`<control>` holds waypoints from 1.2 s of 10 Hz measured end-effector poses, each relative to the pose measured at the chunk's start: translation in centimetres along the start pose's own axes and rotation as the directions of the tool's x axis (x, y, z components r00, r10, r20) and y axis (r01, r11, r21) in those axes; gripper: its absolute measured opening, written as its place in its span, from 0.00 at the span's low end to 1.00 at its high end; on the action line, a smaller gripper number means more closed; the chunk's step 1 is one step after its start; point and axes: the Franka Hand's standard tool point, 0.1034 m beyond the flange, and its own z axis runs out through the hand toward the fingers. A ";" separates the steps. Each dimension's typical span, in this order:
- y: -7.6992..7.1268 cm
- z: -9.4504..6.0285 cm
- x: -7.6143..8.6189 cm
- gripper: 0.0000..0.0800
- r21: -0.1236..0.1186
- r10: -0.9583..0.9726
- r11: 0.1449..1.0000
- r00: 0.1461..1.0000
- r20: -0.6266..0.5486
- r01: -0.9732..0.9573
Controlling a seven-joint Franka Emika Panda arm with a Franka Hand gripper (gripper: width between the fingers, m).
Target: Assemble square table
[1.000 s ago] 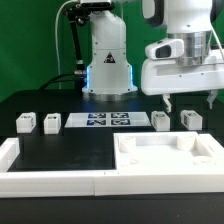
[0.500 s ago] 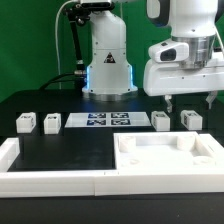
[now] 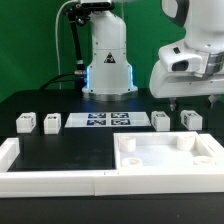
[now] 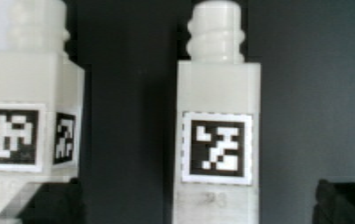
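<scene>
The square table's top (image 3: 165, 152), a white panel with a raised rim, lies at the front on the exterior view's right. Four small white tagged legs lie in a row behind it: two on the left (image 3: 25, 123) (image 3: 51, 123) and two on the right (image 3: 160, 121) (image 3: 190, 119). My gripper (image 3: 195, 102) hangs open just above the right pair. In the wrist view one leg (image 4: 218, 110) lies midway between the dark fingertips (image 4: 348, 202), with a gap on each side, and its neighbour (image 4: 23, 110) lies beside it. Nothing is held.
The marker board (image 3: 105, 121) lies flat between the two pairs of legs. A long low white wall (image 3: 50, 178) edges the front of the black surface. The robot base (image 3: 108, 60) stands at the back centre, with cables beside it.
The arm has shifted a little toward the exterior view's right and its wrist has turned. The jaws have stayed open, and no part has moved.
</scene>
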 end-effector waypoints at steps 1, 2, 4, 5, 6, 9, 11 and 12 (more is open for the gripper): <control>0.1 0.0 0.6 0.81 0.026 -0.037 0.999 0.998 0.046 0.036; -0.2 0.3 0.2 0.81 0.024 -0.019 1.000 0.993 0.115 0.017; -0.1 0.5 -0.4 0.81 0.023 -0.022 1.000 0.967 0.254 0.016; -0.2 0.6 -0.5 0.81 0.024 -0.025 1.000 0.936 0.352 0.017; -0.2 1.0 -0.3 0.81 0.014 -0.026 1.000 0.914 0.405 0.022; -0.2 2.8 -1.1 0.81 -0.008 -0.015 1.000 0.821 0.571 0.023; -0.6 3.1 -0.7 0.81 -0.012 -0.014 1.000 0.813 0.581 0.026; -0.7 3.2 -0.7 0.81 -0.015 -0.012 1.000 0.813 0.582 0.026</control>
